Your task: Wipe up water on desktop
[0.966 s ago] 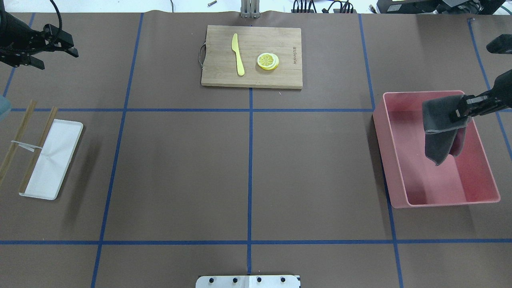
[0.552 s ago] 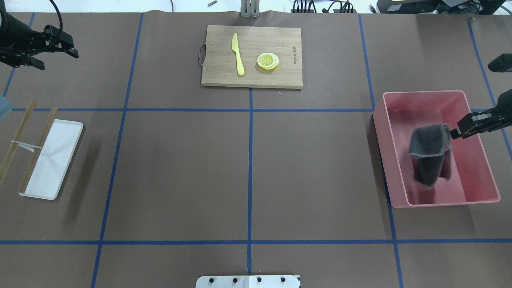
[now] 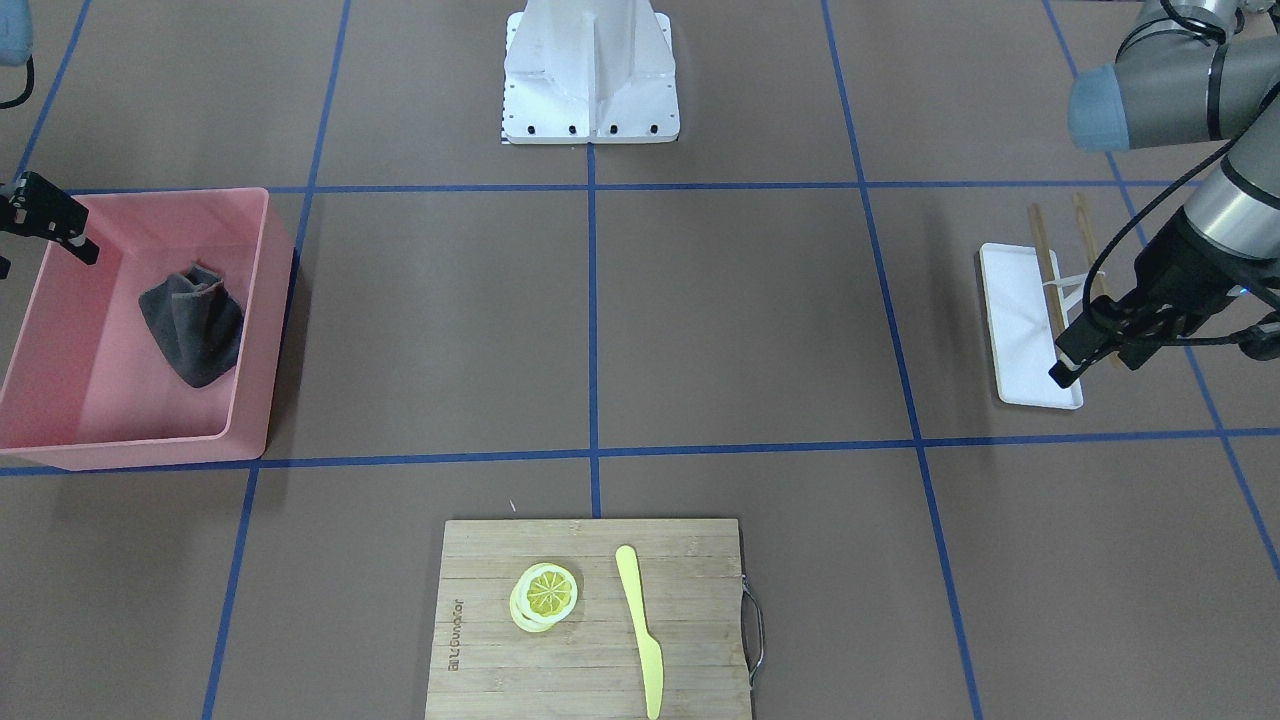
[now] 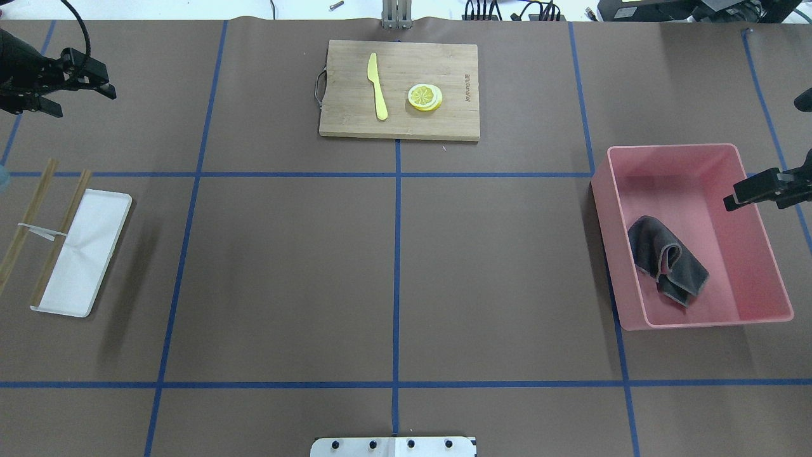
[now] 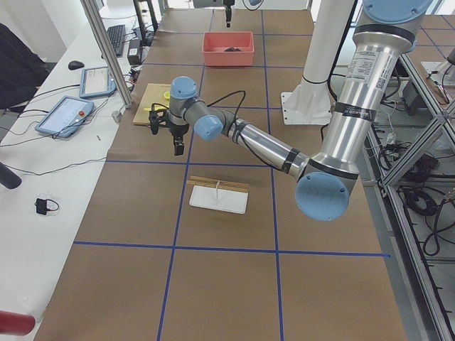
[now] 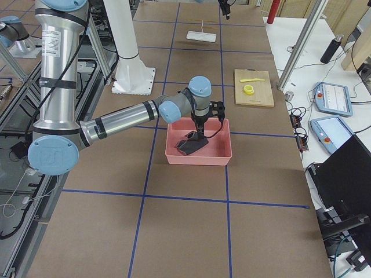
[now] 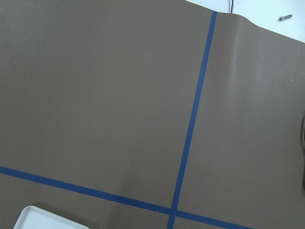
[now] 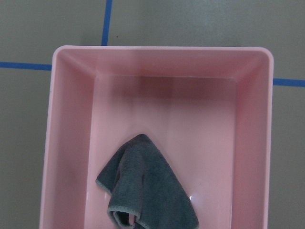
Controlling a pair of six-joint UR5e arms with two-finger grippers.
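Observation:
The desktop (image 4: 285, 273) is a matte brown surface crossed by blue tape lines; I see no water on it. A dark grey cloth (image 4: 669, 266) lies crumpled on the floor of the pink bin (image 4: 672, 147) at the right, and it also shows in the right wrist view (image 8: 143, 191) and the front view (image 3: 195, 325). My right gripper (image 4: 739, 197) hovers open and empty over the bin's right rim, apart from the cloth. My left gripper (image 4: 85, 105) is open and empty above the far left of the desktop.
A bamboo cutting board (image 4: 399, 89) at the far middle holds a yellow knife (image 4: 378, 86) and a lemon slice (image 4: 425, 97). A white rack (image 4: 82, 254) with two raised wooden bars along it stands at the left. The robot's base plate (image 4: 393, 446) is at the near edge.
My right gripper let go of the grey cloth, which dropped into the pink bin, and the gripper drew back to the right. My left gripper shifted slightly left.

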